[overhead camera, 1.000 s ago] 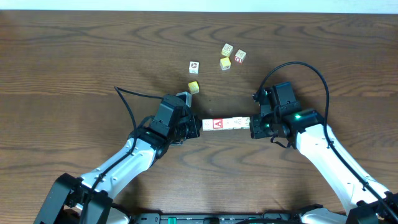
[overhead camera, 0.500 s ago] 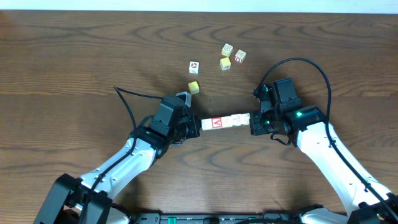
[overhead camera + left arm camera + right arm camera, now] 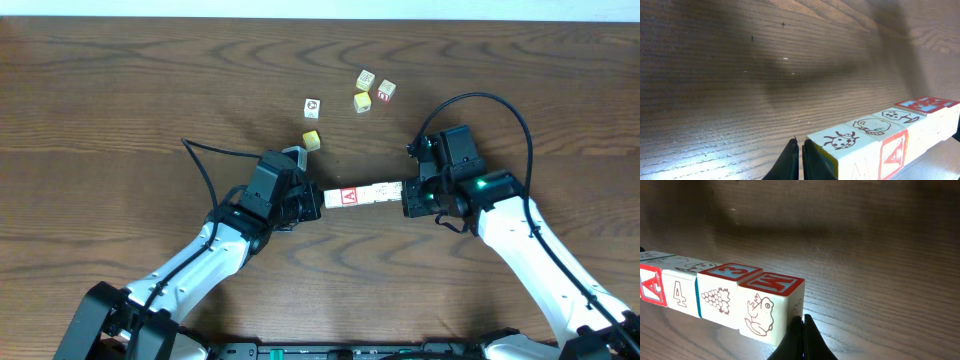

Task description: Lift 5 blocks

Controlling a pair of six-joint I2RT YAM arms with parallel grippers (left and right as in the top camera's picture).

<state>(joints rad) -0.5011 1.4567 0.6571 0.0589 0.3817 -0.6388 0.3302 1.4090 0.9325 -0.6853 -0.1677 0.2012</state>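
Overhead layout: a dark wooden counter [image 3: 120, 90] carried two white-and-black arms reaching in from its near edge, with a short row of blocks [image 3: 363, 196] spanned between them.
Left hand [image 3: 316, 201]: it was closed, fingers together with nothing between them, and its tips pressed against the row's left end.
Left wrist view: the shut dark fingers sat just beside the ladybug block [image 3: 840, 142], the nearest cube of the row.
Row of blocks: picture cubes lay end to end near the middle of the counter, slightly slanted, pinched endwise between the two hands; a red letter A showed near the left end.
Height: the row seemed clear of the counter, since both wrist views showed its shadow lying apart from it on the wood.
Count: five cubes could be told apart.
Loose cubes: a yellow cube [image 3: 311, 140] lay just beyond the left hand, a white cube [image 3: 313, 106] farther back, and three small cubes [image 3: 366, 90] sat clustered to their right.
Right end: the frog block [image 3: 765, 312] had a red-framed top.
Right hand [image 3: 407, 198]: it was closed and empty between the fingers, tips pushed against the frog block.
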